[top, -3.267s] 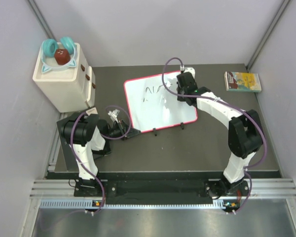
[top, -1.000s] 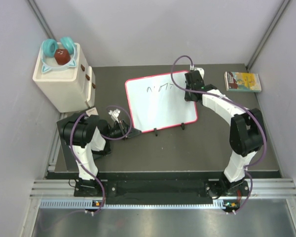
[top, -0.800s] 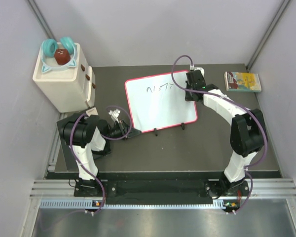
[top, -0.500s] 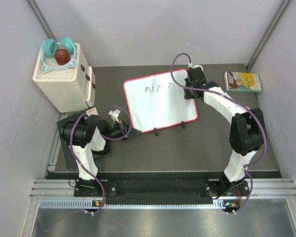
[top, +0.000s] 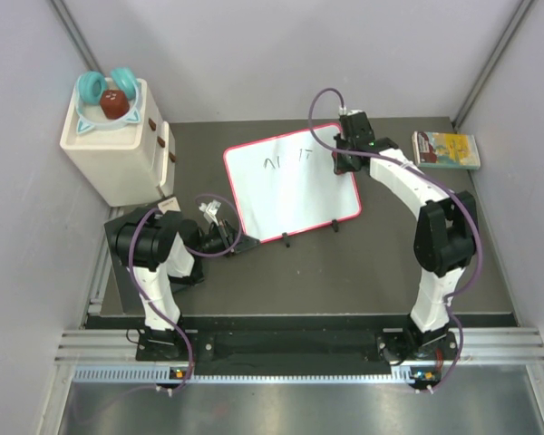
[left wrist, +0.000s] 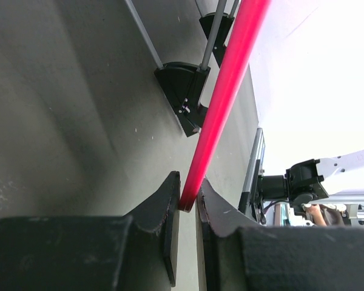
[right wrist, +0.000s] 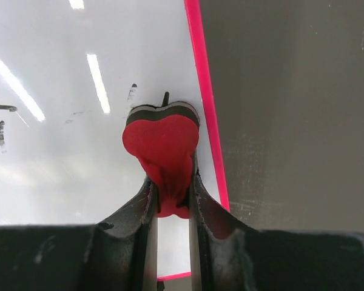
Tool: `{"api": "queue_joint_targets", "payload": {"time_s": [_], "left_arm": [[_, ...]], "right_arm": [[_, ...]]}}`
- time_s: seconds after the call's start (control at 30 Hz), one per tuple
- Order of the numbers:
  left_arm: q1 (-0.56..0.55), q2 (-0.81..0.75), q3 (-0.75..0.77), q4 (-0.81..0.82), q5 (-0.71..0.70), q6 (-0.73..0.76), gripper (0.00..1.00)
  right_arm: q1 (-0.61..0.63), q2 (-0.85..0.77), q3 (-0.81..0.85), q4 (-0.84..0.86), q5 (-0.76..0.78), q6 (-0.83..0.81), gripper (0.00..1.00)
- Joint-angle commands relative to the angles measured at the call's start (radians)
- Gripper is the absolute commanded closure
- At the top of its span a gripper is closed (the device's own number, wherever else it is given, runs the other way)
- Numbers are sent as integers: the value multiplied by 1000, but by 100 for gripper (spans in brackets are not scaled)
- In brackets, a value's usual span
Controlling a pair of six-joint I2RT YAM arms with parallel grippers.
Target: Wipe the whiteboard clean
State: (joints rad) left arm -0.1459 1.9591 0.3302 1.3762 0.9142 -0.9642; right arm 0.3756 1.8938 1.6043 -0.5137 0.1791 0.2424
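Observation:
The whiteboard (top: pixel 290 186) lies on the dark table, white with a thin red rim and a few black marker strokes (top: pixel 286 162) near its far edge. My right gripper (top: pixel 344 161) is shut on a red heart-shaped eraser (right wrist: pixel 161 145), pressed on the board beside its right rim (right wrist: pixel 205 103), with strokes left of it (right wrist: pixel 1 121). My left gripper (top: pixel 225 237) is shut on the board's red rim (left wrist: pixel 224 91) at the near left corner; a black foot (left wrist: pixel 183 97) shows beyond it.
A cream box (top: pixel 118 149) with teal cat-ear headphones and a brown object stands at the far left. A small yellow-green book (top: pixel 446 149) lies at the far right. Grey walls enclose the table.
My right gripper with the eraser has moved toward the board's far right edge. Most scribbles in the board's middle are still there. The board has turned slightly. The left arm has held still.

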Motion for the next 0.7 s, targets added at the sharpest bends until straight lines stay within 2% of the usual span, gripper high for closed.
{"api": "queue_joint_targets", "payload": {"time_s": [0.0,0.17,0.5,0.67], "left_arm": [[8,6,-11,291,-18,41,100],[8,1,-13,293,-17,42,100],[6,-5,-20,296,-15,45,100],[6,-5,-20,299,-14,44,100]], "right_arm": [[-9,-7,33,66,-3,-12,100],[-10,39,104,47,2,-38,100],[-29,189,411,-68,17,-84,100],[-35,199,425,-68,-22,-78,100]]}}
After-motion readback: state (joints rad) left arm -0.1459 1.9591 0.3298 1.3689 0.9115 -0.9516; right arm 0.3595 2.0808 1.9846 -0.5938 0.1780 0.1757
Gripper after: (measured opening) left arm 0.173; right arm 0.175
